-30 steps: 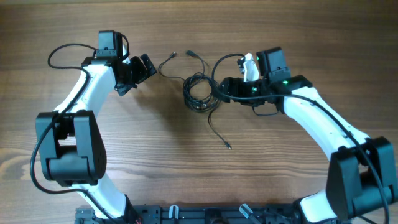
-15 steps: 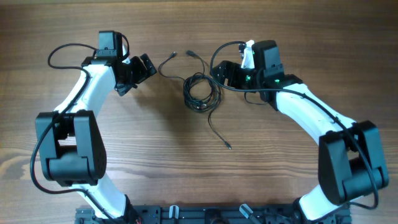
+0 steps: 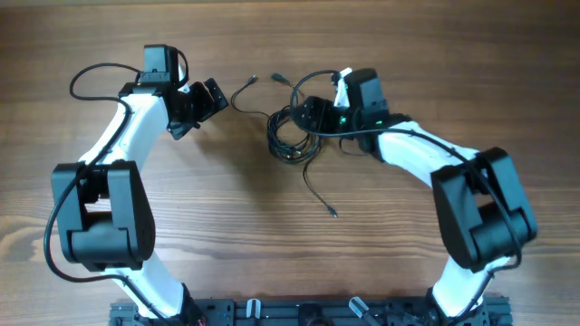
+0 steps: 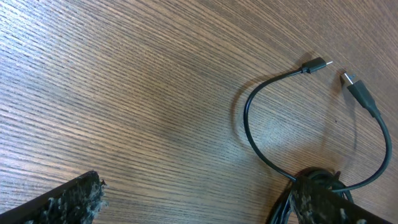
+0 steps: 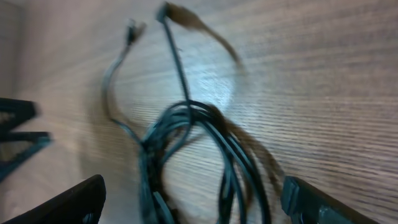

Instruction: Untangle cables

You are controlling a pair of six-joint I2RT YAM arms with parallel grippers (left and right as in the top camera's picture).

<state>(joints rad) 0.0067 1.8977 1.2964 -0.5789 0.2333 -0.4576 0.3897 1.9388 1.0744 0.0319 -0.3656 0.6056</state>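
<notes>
The cables (image 3: pixel 290 134) lie as a thin black coil at the table's middle, with two plug ends (image 3: pixel 252 81) reaching to the far side and one tail (image 3: pixel 322 201) trailing toward the near side. My right gripper (image 3: pixel 306 114) hovers at the coil's right edge. In the right wrist view, which is blurred, the coil (image 5: pixel 186 155) lies between its wide-open fingers (image 5: pixel 68 205). My left gripper (image 3: pixel 204 105) stands open well left of the coil. In the left wrist view the coil's edge (image 4: pixel 283 199) shows beside the right finger (image 4: pixel 323 205), and the plug ends (image 4: pixel 314 64) lie beyond.
Thicker black wires loop off both arms, one above the left arm (image 3: pixel 95 74) and one by the right wrist (image 3: pixel 313 77). The arm bases and a black rail (image 3: pixel 299 312) sit at the near edge. Bare wood surrounds the coil.
My right arm has swung left and toward the far side, bringing its gripper onto the coil. The left arm and the cables have not moved.
</notes>
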